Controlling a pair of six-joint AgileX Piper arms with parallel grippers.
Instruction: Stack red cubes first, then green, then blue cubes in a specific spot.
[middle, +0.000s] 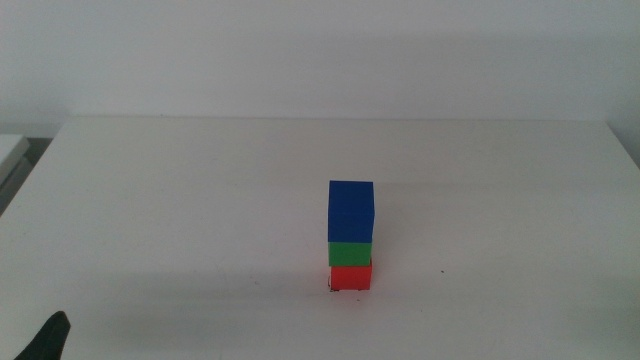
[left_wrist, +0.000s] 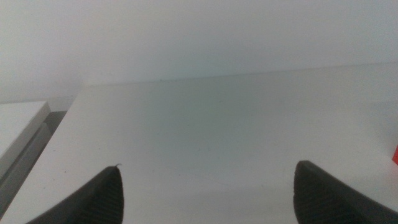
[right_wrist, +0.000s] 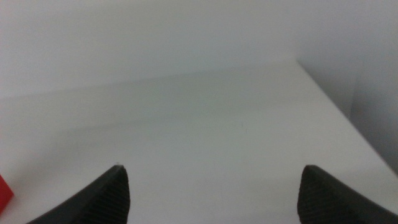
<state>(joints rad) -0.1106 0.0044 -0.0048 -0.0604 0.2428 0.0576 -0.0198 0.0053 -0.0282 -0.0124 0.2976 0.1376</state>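
standing stacked: blue cube (middle: 351, 210) on green (middle: 351, 253) on red (middle: 351, 276); both grippers (left_wrist: 208, 193) (right_wrist: 211, 193) spread wide, empty

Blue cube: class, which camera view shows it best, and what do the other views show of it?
The middle view: the blue cube shows whole there, on top of the green cube and red cube. Neither wrist view shows it; each catches only a red sliver at its edge, between open jaws over bare table.
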